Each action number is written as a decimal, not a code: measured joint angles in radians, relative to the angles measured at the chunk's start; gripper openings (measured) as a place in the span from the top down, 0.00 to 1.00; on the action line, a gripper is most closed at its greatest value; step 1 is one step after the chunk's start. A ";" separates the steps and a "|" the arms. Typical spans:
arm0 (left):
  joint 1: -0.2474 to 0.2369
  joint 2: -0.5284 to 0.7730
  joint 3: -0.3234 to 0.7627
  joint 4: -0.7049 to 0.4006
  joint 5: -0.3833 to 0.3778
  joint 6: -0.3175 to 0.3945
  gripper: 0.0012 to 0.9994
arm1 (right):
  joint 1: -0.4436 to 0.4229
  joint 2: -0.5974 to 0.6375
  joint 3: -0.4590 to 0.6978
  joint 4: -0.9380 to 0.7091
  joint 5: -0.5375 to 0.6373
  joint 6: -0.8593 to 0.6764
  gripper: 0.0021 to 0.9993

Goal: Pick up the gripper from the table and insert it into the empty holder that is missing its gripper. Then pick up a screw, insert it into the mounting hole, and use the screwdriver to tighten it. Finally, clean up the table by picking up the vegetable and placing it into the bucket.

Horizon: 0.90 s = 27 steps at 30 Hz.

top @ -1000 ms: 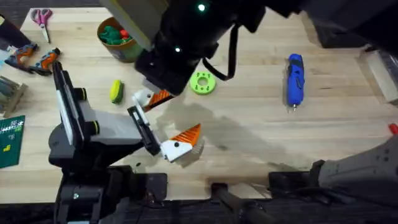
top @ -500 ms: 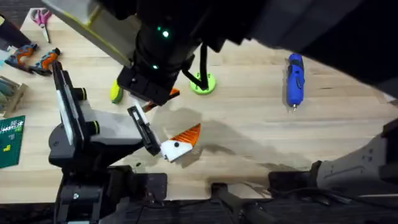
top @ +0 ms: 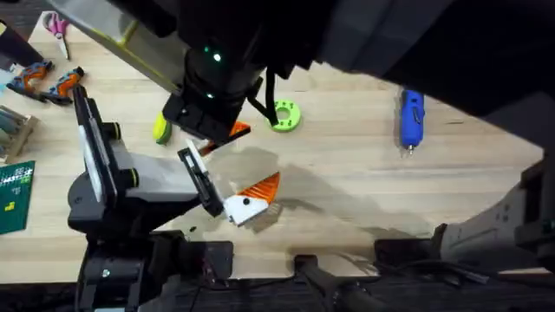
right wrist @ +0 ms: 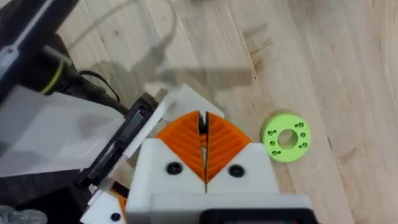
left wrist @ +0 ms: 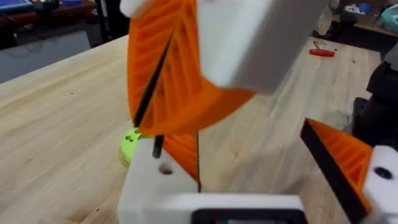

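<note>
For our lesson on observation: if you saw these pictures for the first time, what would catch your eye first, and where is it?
First, the right arm, a big dark mass reaching across the table's far side in the overhead view, its gripper down near the left-centre. Next, the blue screwdriver lying alone at the right, and the bright green ring by the middle.

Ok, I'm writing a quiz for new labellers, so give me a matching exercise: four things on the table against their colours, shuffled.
Things:
1. screwdriver
2. vegetable
3. ring
4. scissors

Colours:
A. pink handles
B. blue
C. bright green
D. yellow-green

Pairs: 1-B, 2-D, 3-C, 4-A.
</note>
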 joint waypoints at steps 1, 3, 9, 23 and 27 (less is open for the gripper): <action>0.000 0.000 0.000 0.000 0.000 0.000 0.01 | 0.000 0.000 0.000 -0.001 0.000 0.000 1.00; 0.000 0.000 0.000 0.000 0.000 0.000 0.01 | 0.000 0.000 0.000 -0.003 0.000 0.000 1.00; 0.000 0.000 0.000 0.000 0.000 0.000 0.01 | 0.000 0.000 0.000 -0.020 0.000 0.000 1.00; 0.000 0.000 0.000 0.000 0.000 0.000 0.01 | 0.000 0.000 0.000 -0.021 0.000 0.000 1.00; 0.000 0.000 0.000 0.000 0.000 0.000 0.01 | 0.000 0.000 0.000 -0.019 -0.009 0.000 1.00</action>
